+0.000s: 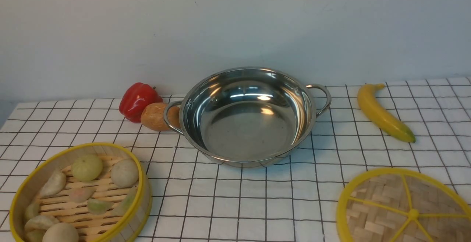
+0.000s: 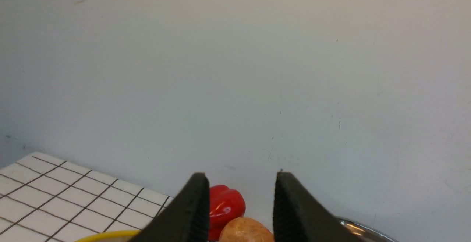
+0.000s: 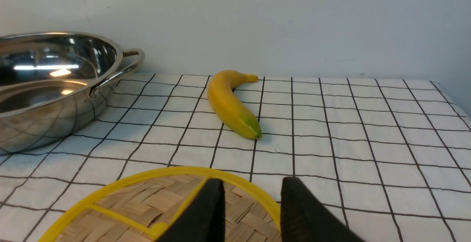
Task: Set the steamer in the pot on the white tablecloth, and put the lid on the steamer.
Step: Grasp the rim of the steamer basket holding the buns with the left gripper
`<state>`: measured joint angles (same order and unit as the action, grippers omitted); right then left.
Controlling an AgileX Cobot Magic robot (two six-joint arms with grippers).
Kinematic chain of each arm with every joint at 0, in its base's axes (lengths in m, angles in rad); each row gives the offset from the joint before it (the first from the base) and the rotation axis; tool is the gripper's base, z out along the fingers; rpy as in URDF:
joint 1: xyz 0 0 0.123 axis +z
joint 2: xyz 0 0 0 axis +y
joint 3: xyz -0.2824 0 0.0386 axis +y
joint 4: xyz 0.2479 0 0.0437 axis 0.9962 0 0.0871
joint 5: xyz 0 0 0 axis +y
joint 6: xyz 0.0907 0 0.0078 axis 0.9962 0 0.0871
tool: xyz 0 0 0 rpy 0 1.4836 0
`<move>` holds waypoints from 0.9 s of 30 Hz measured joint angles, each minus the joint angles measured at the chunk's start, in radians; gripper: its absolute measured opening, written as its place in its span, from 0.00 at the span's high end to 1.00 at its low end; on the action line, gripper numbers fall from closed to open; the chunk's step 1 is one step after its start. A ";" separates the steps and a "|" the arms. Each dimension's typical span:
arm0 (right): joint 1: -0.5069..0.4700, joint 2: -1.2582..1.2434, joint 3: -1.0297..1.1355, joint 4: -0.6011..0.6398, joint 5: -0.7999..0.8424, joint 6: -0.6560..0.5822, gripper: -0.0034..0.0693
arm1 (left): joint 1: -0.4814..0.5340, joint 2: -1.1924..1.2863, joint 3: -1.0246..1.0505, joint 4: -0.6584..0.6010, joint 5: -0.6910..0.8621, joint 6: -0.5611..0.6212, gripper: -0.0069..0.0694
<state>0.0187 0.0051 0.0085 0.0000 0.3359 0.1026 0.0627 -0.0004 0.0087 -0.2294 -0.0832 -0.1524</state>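
We see the steamer [image 1: 79, 194] at the tabletop's near left corner, upright on the cloth [image 1: 257, 198], with nothing touching it. The pot [image 1: 250, 117] stands empty at mid-tabletop toward the far edge, well apart from the steamer, to its right and farther back. The lid [image 1: 403, 209] lies flat at the near right corner.

Our left tool [image 2: 241, 183] has its jaws apart with nothing between them. It points toward the wall [image 2: 235, 69], and only a yellow sliver of the steamer shows beneath it in the left wrist view. Our right tool [image 3: 253, 183] is likewise spread and empty, above and short of the lid.

We judge the left arm the nearer to the steamer, which lies below that tool and ahead of it. Being round, the steamer has no long axis, so any stretch of its edge should serve. The tool would need to tip downward to reach it.
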 joint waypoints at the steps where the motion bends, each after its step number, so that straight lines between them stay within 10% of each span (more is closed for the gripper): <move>1: 0.000 0.000 0.000 0.000 0.000 0.000 0.62 | 0.000 0.000 0.000 -0.002 0.002 -0.008 0.59; 14: 0.000 0.000 0.000 0.000 0.000 0.000 0.62 | 0.000 0.077 -0.351 -0.067 0.599 -0.011 0.59; 22: 0.000 0.000 0.000 0.000 0.000 0.000 0.62 | 0.000 0.429 -0.704 -0.142 1.241 0.252 0.59; 27: 0.000 0.000 0.000 0.000 0.000 0.000 0.62 | 0.000 0.679 -0.767 -0.115 1.290 0.491 0.59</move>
<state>0.0187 0.0051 0.0085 0.0000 0.3359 0.1026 0.0627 0.6791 -0.7587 -0.3446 1.2073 0.3383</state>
